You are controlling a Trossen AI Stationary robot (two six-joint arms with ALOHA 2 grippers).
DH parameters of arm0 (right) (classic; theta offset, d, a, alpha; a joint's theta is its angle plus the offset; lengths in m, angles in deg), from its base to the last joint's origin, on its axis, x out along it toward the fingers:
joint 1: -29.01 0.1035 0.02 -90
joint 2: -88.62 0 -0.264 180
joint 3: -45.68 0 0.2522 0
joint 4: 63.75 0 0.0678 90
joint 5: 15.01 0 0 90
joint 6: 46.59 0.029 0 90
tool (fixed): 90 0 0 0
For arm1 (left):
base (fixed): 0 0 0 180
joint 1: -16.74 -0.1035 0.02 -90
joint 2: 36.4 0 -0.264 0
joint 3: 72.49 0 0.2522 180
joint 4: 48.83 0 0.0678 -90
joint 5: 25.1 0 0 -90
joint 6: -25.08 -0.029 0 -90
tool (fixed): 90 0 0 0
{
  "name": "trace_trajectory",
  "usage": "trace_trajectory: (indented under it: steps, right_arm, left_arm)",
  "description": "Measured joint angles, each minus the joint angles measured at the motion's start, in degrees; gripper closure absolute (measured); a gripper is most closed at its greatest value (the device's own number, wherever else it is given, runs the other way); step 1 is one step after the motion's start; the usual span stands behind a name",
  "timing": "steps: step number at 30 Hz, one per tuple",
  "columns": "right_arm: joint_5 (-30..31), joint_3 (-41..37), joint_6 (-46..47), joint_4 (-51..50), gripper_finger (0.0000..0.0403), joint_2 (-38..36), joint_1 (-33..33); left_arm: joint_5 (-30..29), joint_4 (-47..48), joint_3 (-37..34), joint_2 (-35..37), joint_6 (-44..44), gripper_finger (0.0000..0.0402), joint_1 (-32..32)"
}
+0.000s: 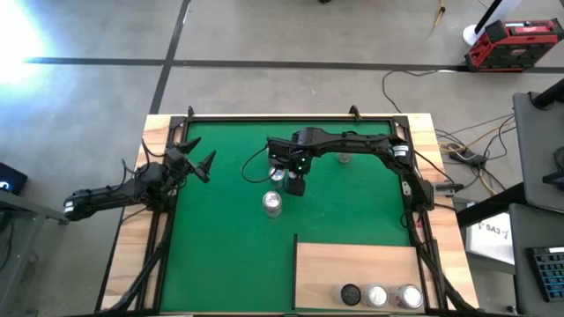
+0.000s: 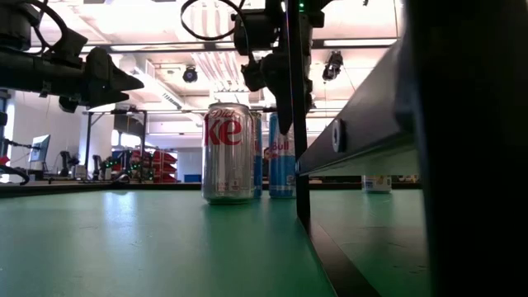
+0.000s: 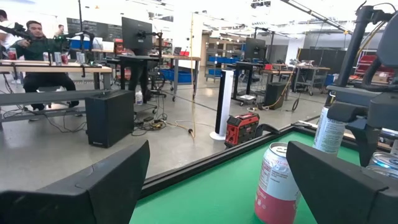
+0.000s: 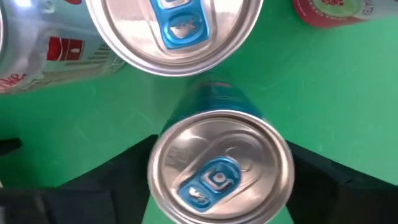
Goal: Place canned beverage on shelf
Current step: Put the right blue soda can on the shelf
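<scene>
Out past the left gripper's (image 3: 217, 149) jaws there's a red toolbox (image 3: 242, 129) on the floor, with a white tower fan (image 3: 222, 102) just beside it. There's a black box (image 3: 109, 118) further off, maybe a PC case, hard to tell. A person (image 3: 37, 43) sits at a desk way beyond. Green mat (image 3: 205, 196) under the jaws.

Grey concrete floor (image 1: 264, 35) crossed by dark seams; red toolbox (image 1: 514, 44) at upper right. Desks (image 3: 56, 71), black cabinet (image 3: 109, 118), white tower fan (image 3: 222, 102) beyond; ceiling lights (image 2: 165, 21) bright.
</scene>
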Motion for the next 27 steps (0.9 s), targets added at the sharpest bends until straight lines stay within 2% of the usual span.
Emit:
trace_trajectory:
  steps: [5,13,22,27]
  right_arm:
    - [-0.2,0.0,3.3,0.0,0.0177,0.0,0.1]
    - [-0.7,0.0,8.1,-2.6,0.0177,-0.1,0.9]
    - [-6.6,0.8,1.9,-7.8,0.0177,-0.5,3.9]
    - [-7.4,0.9,1.0,-10.2,0.0177,-1.8,6.3]
  left_arm:
    - [0.0,0.0,0.0,0.0,0.0,0.0038,0.0]
    - [0.0,0.0,0.0,0.0,0.0,0.0038,0.0]
    - [0.0,0.0,0.0,0.0,0.0,0.0038,0.0]
    - [0.0,0.0,0.0,0.0,0.0,0.0038,0.0]
